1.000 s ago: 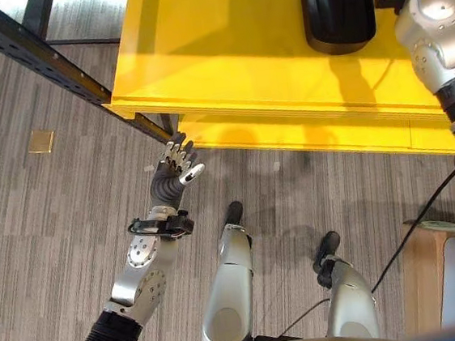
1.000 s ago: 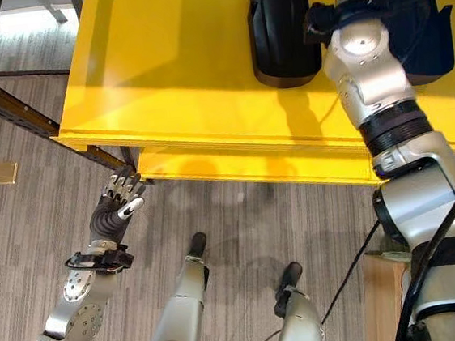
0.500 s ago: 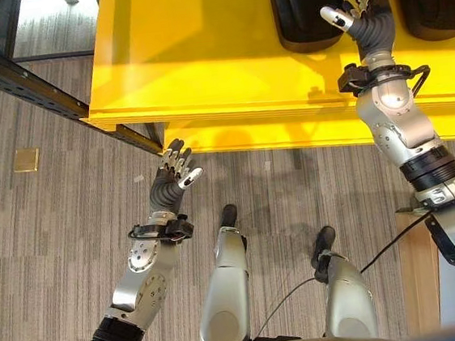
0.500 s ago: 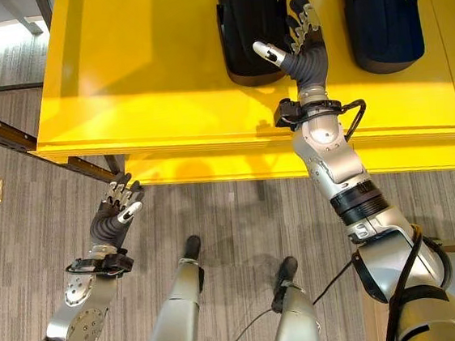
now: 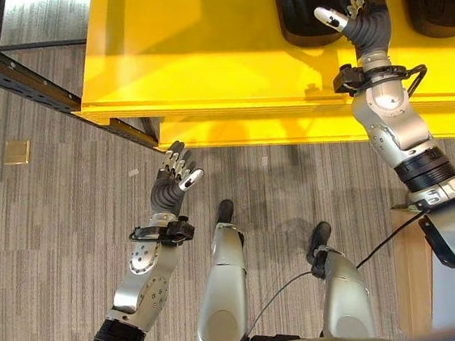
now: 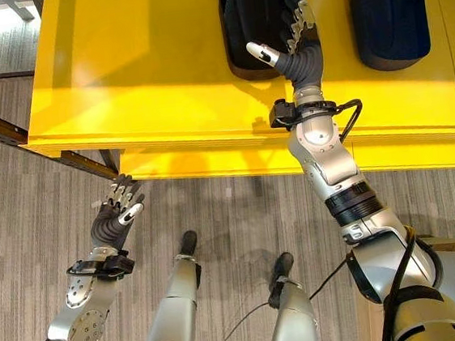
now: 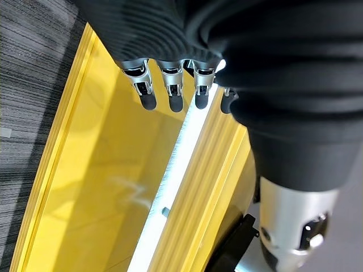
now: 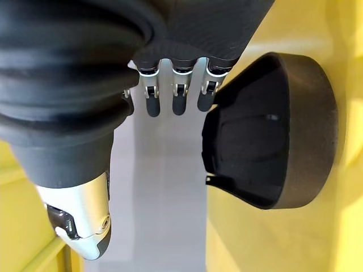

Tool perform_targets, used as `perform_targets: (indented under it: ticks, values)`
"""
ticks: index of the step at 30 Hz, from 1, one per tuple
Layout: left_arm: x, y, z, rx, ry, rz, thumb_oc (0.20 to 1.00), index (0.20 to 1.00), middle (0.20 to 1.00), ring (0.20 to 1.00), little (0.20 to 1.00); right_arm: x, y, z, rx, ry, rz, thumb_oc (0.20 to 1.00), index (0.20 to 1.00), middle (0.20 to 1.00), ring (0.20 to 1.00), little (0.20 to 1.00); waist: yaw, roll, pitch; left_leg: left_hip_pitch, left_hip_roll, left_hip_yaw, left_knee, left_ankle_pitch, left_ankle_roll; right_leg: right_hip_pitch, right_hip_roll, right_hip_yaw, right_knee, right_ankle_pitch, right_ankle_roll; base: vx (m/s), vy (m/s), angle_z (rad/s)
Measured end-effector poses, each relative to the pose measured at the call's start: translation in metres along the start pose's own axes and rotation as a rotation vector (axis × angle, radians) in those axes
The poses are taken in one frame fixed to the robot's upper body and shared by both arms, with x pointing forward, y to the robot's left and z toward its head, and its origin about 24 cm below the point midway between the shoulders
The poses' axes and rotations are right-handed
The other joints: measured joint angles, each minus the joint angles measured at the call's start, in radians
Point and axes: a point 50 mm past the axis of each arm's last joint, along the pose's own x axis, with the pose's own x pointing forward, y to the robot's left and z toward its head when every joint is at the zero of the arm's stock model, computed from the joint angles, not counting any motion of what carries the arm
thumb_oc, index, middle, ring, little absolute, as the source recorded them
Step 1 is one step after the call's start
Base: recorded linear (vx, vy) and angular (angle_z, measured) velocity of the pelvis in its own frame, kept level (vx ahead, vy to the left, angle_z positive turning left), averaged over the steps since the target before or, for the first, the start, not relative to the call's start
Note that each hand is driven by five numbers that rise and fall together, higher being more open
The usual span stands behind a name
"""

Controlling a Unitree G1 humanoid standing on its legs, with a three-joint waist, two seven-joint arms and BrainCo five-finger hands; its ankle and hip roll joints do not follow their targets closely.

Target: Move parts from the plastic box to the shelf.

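Right hand (image 6: 296,45) spread open, empty, hovering over the yellow shelf (image 6: 144,73), fingertips beside one black moulded part (image 6: 251,21); a second black part (image 6: 386,11) further out to its right. Left hand (image 5: 173,180) open and empty too, low near the shelf edge. Two parts shelved; plastic box only partly visible, so remainder unknown.

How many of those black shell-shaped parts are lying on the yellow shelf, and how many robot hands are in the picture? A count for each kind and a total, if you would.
Black parts on the yellow shelf: 2, one by the right hand, one further right
Robot hands: 2, the left hand and the right hand, both open and empty
Total: 4
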Motion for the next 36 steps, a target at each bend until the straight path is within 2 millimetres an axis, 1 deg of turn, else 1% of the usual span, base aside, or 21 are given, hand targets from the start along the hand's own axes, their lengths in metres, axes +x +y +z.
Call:
perform_targets:
  ticks: [4,7,14,17,20,22,27,29,33,35,36]
  values:
    - [0.000,0.003,0.003,0.009,-0.013,0.013,1.000,1.000,1.000,1.000,1.000,0.001,-0.003,0.002,0.001,-0.006,-0.029,1.000,1.000,1.000,1.000,1.000,0.000,0.006,0.005,0.000,0.000,0.000,-0.001,-0.002,0.003,-0.001,0.000,0.000,0.005,-0.002,-0.001,0.00,0.000,0.00]
    - [0.000,0.004,0.003,0.010,-0.012,0.014,1.000,1.000,1.000,1.000,1.000,0.003,-0.009,0.006,-0.021,-0.031,-0.062,1.000,1.000,1.000,1.000,1.000,0.000,0.009,0.006,0.000,0.000,-0.001,-0.001,-0.003,0.003,-0.002,-0.001,0.000,0.011,-0.008,-0.001,0.00,0.000,0.00]
    - [-0.001,0.004,0.002,0.010,-0.011,0.016,1.000,1.000,1.000,1.000,1.000,0.006,-0.022,0.014,-0.004,-0.070,-0.153,1.000,1.000,1.000,1.000,1.000,0.000,0.011,0.008,-0.004,-0.001,0.000,-0.001,-0.006,0.006,-0.013,-0.006,0.003,0.026,-0.019,0.000,0.00,0.000,0.00]
    - [-0.001,0.004,0.002,0.010,-0.011,0.016,1.000,1.000,1.000,1.000,1.000,0.006,-0.023,0.015,-0.016,-0.082,-0.160,1.000,1.000,1.000,1.000,1.000,0.003,0.014,0.009,-0.005,-0.004,0.000,-0.001,-0.003,0.001,-0.014,-0.011,0.002,0.028,-0.022,0.002,0.01,-0.007,0.02]
    - [-0.001,0.004,0.002,0.010,-0.011,0.017,1.000,1.000,1.000,1.000,1.000,0.007,-0.022,0.018,-0.024,-0.093,-0.162,1.000,1.000,1.000,1.000,1.000,0.007,0.030,0.018,-0.007,-0.008,0.000,0.000,-0.003,0.001,-0.017,-0.015,0.002,0.031,-0.024,0.003,0.01,-0.010,0.03]
    - [-0.001,0.005,0.003,0.010,-0.013,0.020,1.000,1.000,1.000,1.000,1.000,0.007,-0.023,0.017,-0.026,-0.090,-0.164,1.000,1.000,1.000,1.000,1.000,0.009,0.030,0.018,-0.014,-0.009,0.000,0.000,-0.003,0.001,-0.027,-0.016,0.002,0.037,-0.026,0.002,0.00,0.000,0.00]
    - [-0.002,0.005,0.002,0.010,-0.012,0.022,1.000,1.000,1.000,1.000,1.000,0.011,-0.031,0.007,-0.054,-0.044,-0.203,1.000,1.000,1.000,1.000,1.000,0.020,0.041,0.024,-0.015,-0.010,0.001,0.000,-0.003,0.001,-0.033,-0.016,0.002,0.043,-0.028,0.002,0.00,0.000,0.00]
    - [-0.002,0.005,0.003,0.009,-0.015,0.021,1.000,1.000,1.000,1.000,1.000,0.015,-0.037,-0.003,-0.058,0.009,-0.236,1.000,1.000,1.000,1.000,1.000,0.027,0.042,0.025,-0.022,-0.010,0.000,0.000,-0.003,0.001,-0.044,-0.017,0.004,0.053,-0.031,0.000,0.00,0.000,0.00]
    - [-0.002,0.005,0.002,0.009,-0.012,0.019,1.000,1.000,1.000,1.000,1.000,0.016,-0.044,-0.015,-0.067,0.067,-0.265,1.000,1.000,1.000,1.000,1.000,0.031,0.043,0.025,-0.031,-0.014,-0.001,0.005,-0.003,0.000,-0.051,-0.018,0.003,0.057,-0.032,0.000,0.00,0.000,0.00]
    - [-0.002,0.005,0.002,0.008,-0.013,0.019,1.000,1.000,1.000,1.000,1.000,0.021,-0.051,-0.019,-0.071,0.107,-0.308,1.000,1.000,1.000,1.000,1.000,0.031,0.044,0.026,-0.031,-0.015,-0.001,0.005,-0.003,0.000,-0.051,-0.019,0.003,0.057,-0.032,0.000,0.09,-0.032,0.01]
    - [-0.002,0.005,0.002,0.008,-0.013,0.018,1.000,1.000,1.000,1.000,1.000,0.023,-0.053,-0.019,-0.071,0.112,-0.320,1.000,1.000,1.000,1.000,1.000,0.028,0.044,0.026,-0.030,-0.012,-0.001,-0.001,-0.010,0.007,-0.052,-0.021,0.003,0.061,-0.040,0.000,0.08,-0.026,0.07]
